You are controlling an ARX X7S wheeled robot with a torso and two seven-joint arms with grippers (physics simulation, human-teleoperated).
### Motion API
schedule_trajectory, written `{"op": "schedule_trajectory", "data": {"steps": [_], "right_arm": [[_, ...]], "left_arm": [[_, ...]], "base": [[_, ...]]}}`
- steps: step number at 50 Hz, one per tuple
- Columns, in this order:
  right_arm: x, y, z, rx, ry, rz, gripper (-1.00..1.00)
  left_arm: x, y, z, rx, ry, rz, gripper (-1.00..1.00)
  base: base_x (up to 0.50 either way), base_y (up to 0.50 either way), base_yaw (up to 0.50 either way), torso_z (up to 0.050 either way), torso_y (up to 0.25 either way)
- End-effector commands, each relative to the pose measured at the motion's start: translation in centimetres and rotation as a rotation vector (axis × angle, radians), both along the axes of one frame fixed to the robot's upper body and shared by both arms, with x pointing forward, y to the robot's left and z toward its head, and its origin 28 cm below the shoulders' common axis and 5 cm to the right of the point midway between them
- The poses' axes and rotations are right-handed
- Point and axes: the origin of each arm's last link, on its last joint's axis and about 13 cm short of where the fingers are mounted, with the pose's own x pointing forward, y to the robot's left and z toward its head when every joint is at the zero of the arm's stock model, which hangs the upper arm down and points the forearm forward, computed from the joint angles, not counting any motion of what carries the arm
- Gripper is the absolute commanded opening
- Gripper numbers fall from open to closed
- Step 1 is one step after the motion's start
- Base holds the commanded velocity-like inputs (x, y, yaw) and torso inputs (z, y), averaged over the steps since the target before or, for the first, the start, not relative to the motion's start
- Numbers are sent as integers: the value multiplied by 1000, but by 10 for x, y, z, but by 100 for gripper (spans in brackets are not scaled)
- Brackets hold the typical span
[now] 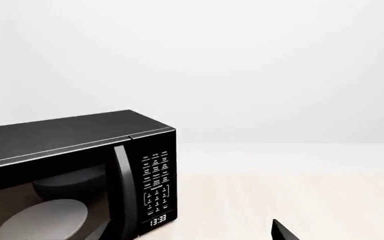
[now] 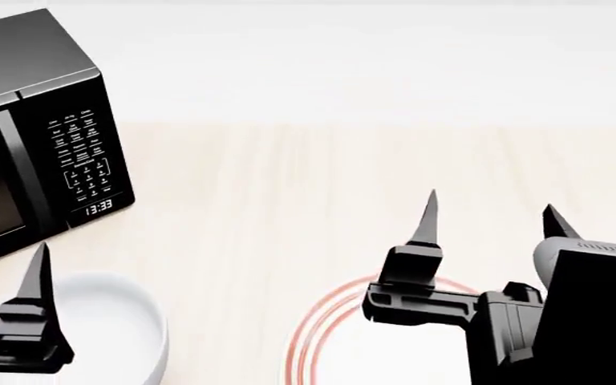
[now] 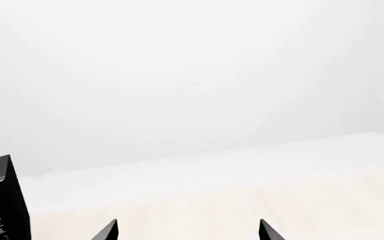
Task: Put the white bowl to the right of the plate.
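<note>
Spanning pale wood, the table (image 2: 286,184) meets a blank white wall (image 3: 192,75).

Bare worktop (image 2: 286,184) runs open across the middle and far right beyond the plate (image 2: 324,337), the only bulk being the microwave (image 2: 41,136) at far left, standing just behind the bowl (image 2: 115,321) at the near-left corner.

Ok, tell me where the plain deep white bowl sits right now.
In the head view, the plain deep white bowl sits low at the left on the pale wooden table, in front of the black microwave, left of the red-ringed plate.
</note>
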Motion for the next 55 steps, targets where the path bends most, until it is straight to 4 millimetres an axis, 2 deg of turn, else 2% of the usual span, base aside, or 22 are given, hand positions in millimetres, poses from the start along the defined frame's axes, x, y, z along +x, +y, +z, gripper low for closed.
{"op": "schedule_trajectory", "data": {"steps": [1,4,6,8,12,15,16,19,23,27,28,31,34,35,36,37,39,42,55], "right_arm": [[5,3,8,-22,144,-38,100],[0,4,13,-23,121,-55,100],[-3,4,15,-60,82,-139,100],[-3,6,16,-64,102,-79,100],[-2,12,29,-59,98,3,100],[0,17,36,-62,108,83,100],[1,19,38,-63,105,144,100],[3,23,45,-50,119,208,100],[7,26,53,-32,116,253,100],[10,26,56,24,203,383,100],[13,27,58,22,196,308,100],[20,31,60,10,256,254,100],[24,38,63,1,281,237,100],[29,78,90,-31,297,396,100],[32,83,87,-46,416,411,100],[22,83,91,-61,428,412,100],[21,85,90,-130,428,329,100],[21,89,91,-134,461,378,100],[36,103,103,-102,537,369,100]], "left_arm": [[3,4,-3,-5,11,14,100],[4,9,-7,-9,17,48,100],[3,15,-11,-30,30,85,100],[3,23,-16,7,41,196,100],[-4,36,-25,-13,53,250,100],[-12,40,-27,-3,44,265,100],[-16,41,-29,73,42,327,100],[-25,43,-31,96,39,392,100],[-36,46,-35,90,22,440,100],[-42,51,-38,66,11,473,100],[-42,53,-40,59,17,481,100],[-43,59,-40,35,17,503,100],[-45,59,-40,32,15,502,100],[-48,62,-39,31,11,552,100],[-48,62,-39,30,11,553,100],[-48,62,-39,31,10,554,100],[-49,62,-39,30,8,554,100],[-48,63,-39,28,8,560,100],[-54,68,-36,10,-2,593,100]], "base": [[0,0,0,0,0],[0,0,0,0,0],[0,0,0,0,0],[0,0,0,0,0],[0,0,0,0,0],[0,0,0,0,0],[0,0,0,0,0],[0,0,0,0,0],[0,0,0,0,0],[0,0,0,0,0],[0,0,0,0,0],[0,0,0,0,0],[0,0,0,0,0],[0,0,0,0,0],[0,0,0,0,0],[0,0,0,0,0],[0,0,0,0,0],[0,0,0,0,0],[0,0,0,0,0]]}}
